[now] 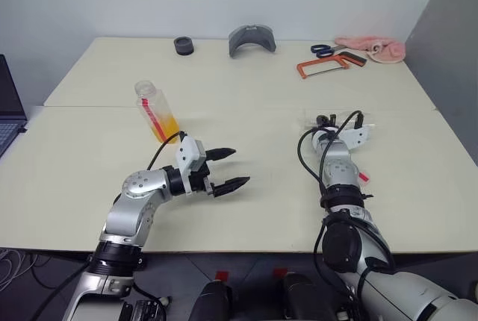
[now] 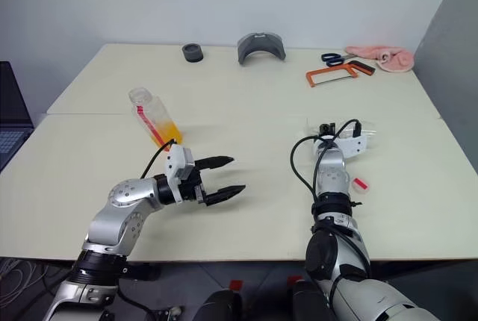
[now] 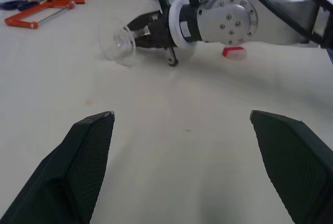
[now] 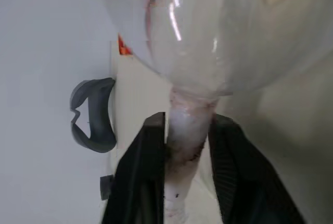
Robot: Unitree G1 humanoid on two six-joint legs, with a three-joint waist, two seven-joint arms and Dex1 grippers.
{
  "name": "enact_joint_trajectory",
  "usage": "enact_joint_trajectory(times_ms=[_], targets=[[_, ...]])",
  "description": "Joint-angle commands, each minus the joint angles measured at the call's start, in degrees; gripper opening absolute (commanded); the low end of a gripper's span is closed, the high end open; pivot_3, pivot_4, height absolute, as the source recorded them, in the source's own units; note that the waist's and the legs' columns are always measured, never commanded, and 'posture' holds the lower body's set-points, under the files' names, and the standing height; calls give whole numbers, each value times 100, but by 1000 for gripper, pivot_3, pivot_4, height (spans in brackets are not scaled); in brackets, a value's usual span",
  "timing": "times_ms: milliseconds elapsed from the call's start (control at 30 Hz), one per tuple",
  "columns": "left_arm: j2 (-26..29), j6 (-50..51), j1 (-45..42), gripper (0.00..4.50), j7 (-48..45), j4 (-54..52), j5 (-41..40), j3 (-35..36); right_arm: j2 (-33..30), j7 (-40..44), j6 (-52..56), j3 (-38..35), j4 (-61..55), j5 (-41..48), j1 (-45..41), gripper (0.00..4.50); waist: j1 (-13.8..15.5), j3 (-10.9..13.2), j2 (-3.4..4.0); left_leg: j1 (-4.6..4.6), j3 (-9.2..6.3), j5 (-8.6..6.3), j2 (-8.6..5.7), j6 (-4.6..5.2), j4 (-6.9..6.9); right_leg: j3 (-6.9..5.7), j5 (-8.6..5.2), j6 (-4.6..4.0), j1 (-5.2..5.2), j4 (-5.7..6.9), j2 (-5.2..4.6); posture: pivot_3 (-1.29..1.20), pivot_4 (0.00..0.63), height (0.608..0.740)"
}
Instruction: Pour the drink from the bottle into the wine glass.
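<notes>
The bottle (image 1: 154,112) stands at the left of the table with no cap on its neck, and the orange drink (image 1: 166,127) fills its lower part. My left gripper (image 1: 228,168) hangs open a little in front and to the right of it, nothing between its fingers. The wine glass (image 3: 118,41) lies on its side at the right of the table. My right gripper (image 4: 187,122) is closing on its stem (image 4: 188,125), one black finger (image 4: 143,172) on each side, just below the bowl.
A red-and-white cap (image 1: 364,177) lies beside my right forearm. Along the far edge sit a black ring (image 1: 184,45), a grey curved piece (image 1: 252,39), scissors (image 1: 323,50), an orange hacksaw (image 1: 328,63) and a pink cloth (image 1: 373,47). A laptop (image 1: 9,108) is at the left.
</notes>
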Motion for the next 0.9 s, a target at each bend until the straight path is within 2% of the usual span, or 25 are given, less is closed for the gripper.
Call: enact_joint_trajectory(times_ms=[33, 133, 233, 300, 367, 467, 567, 900], targets=[[62, -91, -54, 4500, 9, -178, -65, 145, 88, 59, 33, -62, 43, 69, -53, 164, 0, -1, 2, 2, 1, 0, 0, 0, 0, 1, 0, 0, 1, 1, 0, 0, 150, 740], [97, -119, -42, 4500, 30, -143, -53, 183, 127, 108, 208, -15, -260, 164, 12, 163, -2, 1, 4, 1, 0, 0, 0, 0, -2, 0, 0, 0, -1, 1, 1, 0, 150, 740], [123, -142, 0, 4500, 45, -151, -59, 202, 123, 340, 525, 436, -892, -83, 212, 163, -1, 8, 15, -4, 0, 0, 3, 0, -2, 1, 0, 0, -4, 0, 0, 0, 150, 740], [130, -179, 26, 4500, 59, -125, -42, 220, -32, 681, 594, 1118, -1379, -732, 460, 163, -4, 14, 25, -10, -1, 0, 2, 0, -2, 3, 0, 0, -10, -1, -1, 0, 150, 740], [127, -203, 38, 4500, 63, -94, -25, 241, -447, 1253, 294, 2258, -1678, -2050, 829, 163, -10, 15, 26, -14, -1, 0, 2, 0, -4, 3, 0, 0, -14, -2, -2, 0, 150, 740], [129, -221, 62, 4500, 71, -103, -8, 237, -757, 1701, -121, 3122, -1696, -3128, 1245, 163, -17, 15, 27, -14, 0, 0, -9, 0, -3, 3, 0, 0, -15, -4, -1, 0, 150, 740], [132, -253, 95, 4500, 70, -78, 18, 234, -881, 1896, -460, 3514, -1509, -3759, 1486, 163, -14, 15, 26, -13, -1, 0, -7, -1, -3, 0, 0, 0, -14, -4, 1, 0, 150, 740], [198, -369, 269, 4500, 189, 38, 109, 343, -907, 2319, -1109, 3936, -1023, -4674, 2007, 163, -2, 13, 23, -10, -6, 0, -2, -1, -1, 2, 0, 0, -12, -4, -2, 0, 150, 740]])
